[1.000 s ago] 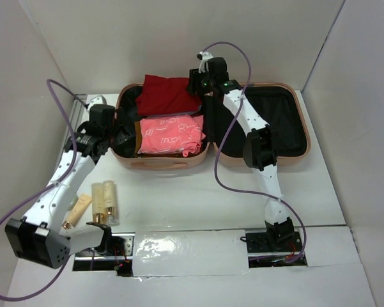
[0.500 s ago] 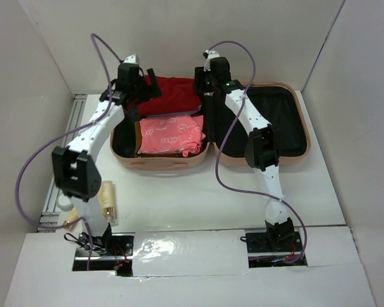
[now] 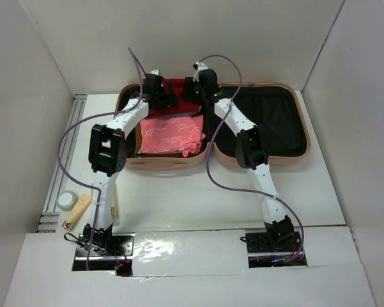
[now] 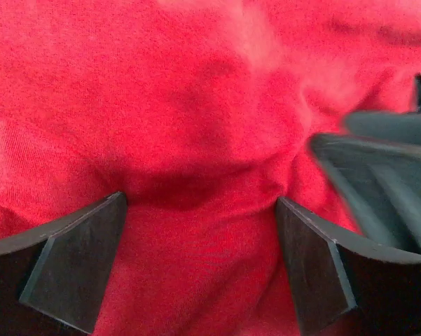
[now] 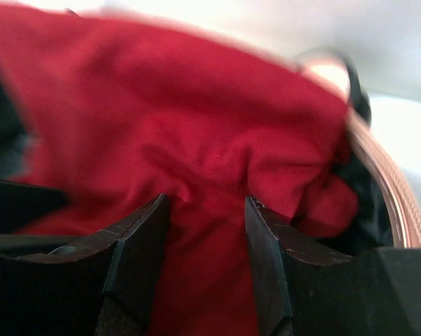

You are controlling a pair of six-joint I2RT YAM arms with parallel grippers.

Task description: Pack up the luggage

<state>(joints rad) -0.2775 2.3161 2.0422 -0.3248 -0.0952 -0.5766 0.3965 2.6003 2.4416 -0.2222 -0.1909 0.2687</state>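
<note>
1. Red garment (image 3: 178, 86), upper centre of the overhead view: mostly hidden by the arms.
2. Dark shape (image 4: 389, 182), right edge of the left wrist view: blurred, cut off, unidentifiable.
3. Right gripper (image 5: 204, 210): unclear whether it pinches the cloth.

A tan tube (image 3: 76, 212) and a pale round container (image 3: 66, 201) lie side by side on the desk (image 3: 198, 192), well left of the left tool (image 3: 168, 98).

- The luggage (image 3: 166, 164) has a pale peach-pink shell with a black lining (image 3: 278, 121).
- The garment (image 3: 177, 88) is deep, plain red.
- The folded cloth (image 3: 170, 135) is coral pink with white squiggles.
- The arms (image 3: 131, 115) are white with black joints, and their cables (image 3: 67, 137) are purple.
- The left end effector (image 4: 199, 245) and right end effector (image 5: 206, 238) have black fingers.
- The tube (image 3: 76, 211) is tan.
- The desk (image 3: 179, 198) is white.
</note>
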